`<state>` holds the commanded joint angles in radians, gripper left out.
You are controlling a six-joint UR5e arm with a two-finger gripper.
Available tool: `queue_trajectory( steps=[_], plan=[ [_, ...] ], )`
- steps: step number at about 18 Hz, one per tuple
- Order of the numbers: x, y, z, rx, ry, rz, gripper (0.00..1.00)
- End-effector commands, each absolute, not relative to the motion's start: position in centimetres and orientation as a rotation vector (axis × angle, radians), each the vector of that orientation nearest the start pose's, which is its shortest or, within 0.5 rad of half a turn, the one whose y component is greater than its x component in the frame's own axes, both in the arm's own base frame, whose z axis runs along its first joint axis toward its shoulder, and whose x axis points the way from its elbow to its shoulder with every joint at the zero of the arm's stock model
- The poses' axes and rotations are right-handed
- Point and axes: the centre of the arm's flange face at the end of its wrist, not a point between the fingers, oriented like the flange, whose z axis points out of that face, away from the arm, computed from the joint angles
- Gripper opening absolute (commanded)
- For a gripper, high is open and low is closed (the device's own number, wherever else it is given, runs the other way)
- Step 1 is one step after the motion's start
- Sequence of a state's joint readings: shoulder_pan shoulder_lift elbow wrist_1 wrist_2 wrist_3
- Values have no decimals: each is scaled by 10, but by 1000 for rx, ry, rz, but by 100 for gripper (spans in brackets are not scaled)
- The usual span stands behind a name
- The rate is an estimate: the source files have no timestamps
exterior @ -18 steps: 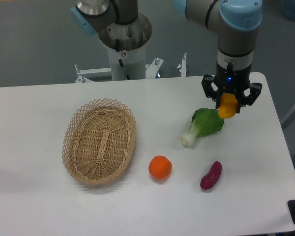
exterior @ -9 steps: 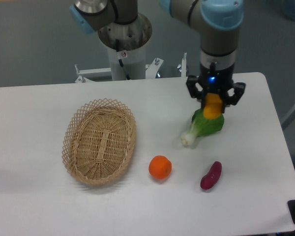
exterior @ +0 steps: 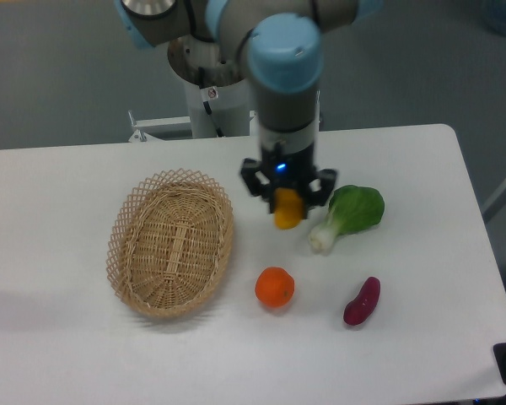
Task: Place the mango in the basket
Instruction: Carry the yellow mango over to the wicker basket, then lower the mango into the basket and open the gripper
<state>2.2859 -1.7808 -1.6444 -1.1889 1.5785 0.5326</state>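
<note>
Presently I have the hand (exterior: 287, 202) closed on the mango (exterior: 287, 211), its dark fingers (exterior: 255, 182) pressed against either side of the fruit's upper end, so that only the lower yellow-orange part shows beneath them. The mango hangs upright above the tabletop (exterior: 59, 181), clear of the surface, in the gap between the basket (exterior: 171, 243) and the bok choy (exterior: 347, 216). It is just beside the basket's right rim but not over it; I see nothing inside the basket. A blue light glows on the wrist directly above the hand. The arm (exterior: 284, 80) descends from the upper part of the view, its blue-capped joint standing over the hand. The basket lies on the left half of the tabletop with its long axis running roughly front to back. The bok choy rests to the right of the hand, leafy green end away from the basket and white stem pointing down-left, near the mango but apart from it. An orange (exterior: 275, 287) sits on the tabletop in front of the hand, near the basket's lower right edge without touching it. A purple sweet potato (exterior: 362, 301) lies further right, well apart from the basket, tilted on a diagonal.
</note>
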Motion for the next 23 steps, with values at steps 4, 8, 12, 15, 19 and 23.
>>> queue_trajectory(
  steps=[4,8,12,15,19,23],
  plan=[
    [-240,554,339,-3090,-290,32,50],
    [-217,571,305,-3120,-233,14,51],
    [-190,572,277,-3099,-167,37,51],
    [-180,570,259,-3083,-123,54,51],
    [-179,570,251,-3092,-119,50,51],
    [-174,574,234,-3119,-103,33,52]
  ],
)
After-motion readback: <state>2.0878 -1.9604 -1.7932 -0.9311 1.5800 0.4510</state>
